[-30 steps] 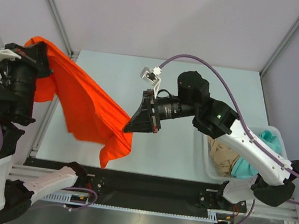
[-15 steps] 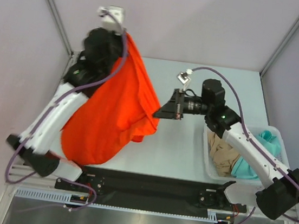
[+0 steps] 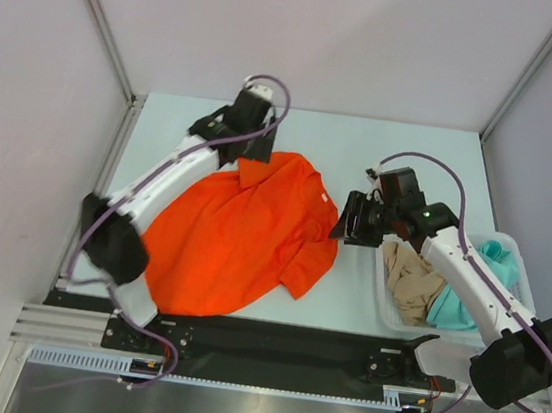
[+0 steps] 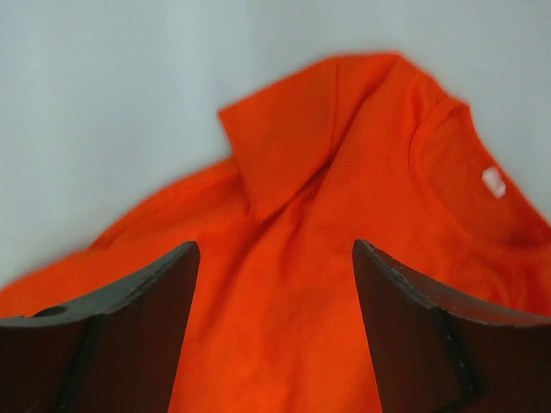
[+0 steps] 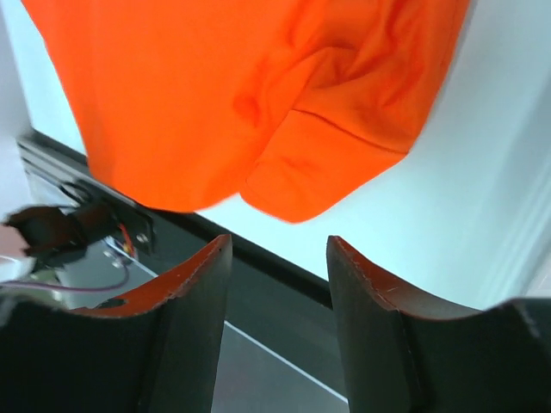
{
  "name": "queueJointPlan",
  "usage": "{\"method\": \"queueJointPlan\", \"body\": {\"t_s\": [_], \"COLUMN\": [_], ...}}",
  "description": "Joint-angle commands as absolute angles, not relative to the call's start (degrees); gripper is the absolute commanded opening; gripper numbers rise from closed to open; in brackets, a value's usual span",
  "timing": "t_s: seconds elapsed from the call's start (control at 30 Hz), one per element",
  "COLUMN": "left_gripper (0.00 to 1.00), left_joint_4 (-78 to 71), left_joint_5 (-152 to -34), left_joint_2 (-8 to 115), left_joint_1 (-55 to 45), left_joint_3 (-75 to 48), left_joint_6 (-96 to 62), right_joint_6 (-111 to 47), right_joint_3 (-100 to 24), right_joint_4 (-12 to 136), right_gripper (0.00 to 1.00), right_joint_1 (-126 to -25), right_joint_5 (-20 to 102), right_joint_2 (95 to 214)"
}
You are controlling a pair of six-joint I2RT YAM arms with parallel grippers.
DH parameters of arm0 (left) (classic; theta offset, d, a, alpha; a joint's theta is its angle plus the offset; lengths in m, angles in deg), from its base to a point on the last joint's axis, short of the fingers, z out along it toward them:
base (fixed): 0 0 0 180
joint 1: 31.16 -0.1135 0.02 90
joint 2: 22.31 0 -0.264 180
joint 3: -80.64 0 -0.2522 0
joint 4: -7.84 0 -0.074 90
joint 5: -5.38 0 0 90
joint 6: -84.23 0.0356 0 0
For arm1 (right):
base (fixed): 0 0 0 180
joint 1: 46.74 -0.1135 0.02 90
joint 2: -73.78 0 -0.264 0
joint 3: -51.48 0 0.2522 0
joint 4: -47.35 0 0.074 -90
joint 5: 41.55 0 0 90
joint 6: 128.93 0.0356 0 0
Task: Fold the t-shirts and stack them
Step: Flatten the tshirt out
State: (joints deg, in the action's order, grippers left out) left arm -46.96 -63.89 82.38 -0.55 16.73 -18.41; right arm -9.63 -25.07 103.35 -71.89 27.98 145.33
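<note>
The bright orange-red t-shirt (image 3: pixel 236 242) lies spread out on the pale table, collar toward the right, with some wrinkles. My left gripper (image 3: pixel 246 153) hovers open over its far side; in the left wrist view the fingers (image 4: pixel 138 292) straddle orange-red cloth (image 4: pixel 344 172) without pinching it. My right gripper (image 3: pixel 346 225) stands open just beside the shirt's right sleeve, holding nothing; its wrist view shows that sleeve (image 5: pixel 318 163) beyond the gripper (image 5: pixel 277 243). A teal-green t-shirt (image 3: pixel 497 256) and a beige-tan t-shirt (image 3: pixel 410 283) lie bunched in the basket.
The white basket (image 3: pixel 381 300) sits at the table's right edge, under the right arm. A black rail (image 3: pixel 270 335) runs along the near edge. Metal frame posts stand at the far corners, with walls close on both sides.
The orange-red t-shirt was held up in the air by both grippers; it has been swung down and laid out on the table. Both grippers have opened and let go of it.
</note>
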Motion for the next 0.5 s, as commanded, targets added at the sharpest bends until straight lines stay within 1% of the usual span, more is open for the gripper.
{"method": "queueJointPlan", "body": {"t_s": [0.0, 0.03, 0.07, 0.1, 0.13, 0.17, 0.2, 0.23, 0.27, 0.3, 0.33, 0.37, 0.4, 0.47], "left_gripper": [0.77, 0.75, 0.73, 0.73, 0.73, 0.75, 0.77, 0.8, 0.89, 0.91, 0.96, 0.99, 0.99, 0.99], "left_joint_4": [-46.8, -46.4, -46.1, -46.1, -46.4, -46.7, -48.0, -48.6, -49.2, -51.4, -53.4, -55.8, -58.4, -59.3], "left_joint_5": [-64.1, -64.7, -65.3, -66.1, -67.2, -69.3, -69.9, -70.2, -70.2, -68.7, -66.6, -64.3, -61.6, -60.9], "left_joint_2": [63.0, 59.6, 52.9, 50.1, 47.5, 45.1, 41.8, 40.4, 39.6, 39.0, 39.3, 39.9, 41.3, 42.2], "left_joint_1": [-0.7, -0.8, -1.1, -1.3, -1.3, -1.4, -1.4, -1.4, -1.4, -1.3, -1.3, -1.3, -1.6, -1.8], "left_joint_3": [2.2, -7.6, -12.2, -16.5, -23.6, -26.7, -29.4, -34.2, -36.3, -38.1, -40.1, -40.6, -41.1, -41.7], "left_joint_6": [-23.1, -25.7, -27.2, -28.8, -30.0, -33.1, -35.0, -37.0, -41.0, -43.2, -49.3, -52.5, -54.2, -56.9], "right_joint_6": [-14.8, -14.3, -13.7, -13.2, -12.0, -11.4, -10.6, -9.9, -9.3, -8.7, -6.8, -5.9, -5.3, -6.0], "right_joint_3": [-24.5, -23.6, -23.3, -23.0, -22.8, -23.3, -23.9, -24.9, -27.5, -29.6, -31.4, -33.3, -37.3, -39.7], "right_joint_4": [105.3, 102.4, 100.9, 99.4, 96.4, 95.0, 93.9, 92.9, 93.3, 94.3, 97.6, 99.8, 102.2, 106.3], "right_gripper": [0.54, 0.55, 0.55, 0.56, 0.57, 0.58, 0.61, 0.62, 0.62, 0.63, 0.64, 0.64, 0.66, 0.71], "right_joint_1": [-75.5, -78.4, -79.6, -80.9, -82.7, -83.8, -84.4, -85.2, -87.0, -87.7, -88.5, -89.4, -90.0, -90.6], "right_joint_5": [30.7, 30.6, 30.4, 30.5, 30.6, 30.7, 30.8, 31.2, 34.1, 37.1, 40.6, 48.0, 52.2, 59.0], "right_joint_2": [145.4, 146.1, 148.1, 149.4, 150.8, 152.9, 156.7, 159.1, 161.2, 163.1, 167.5, 169.4, 171.6, 175.7]}}
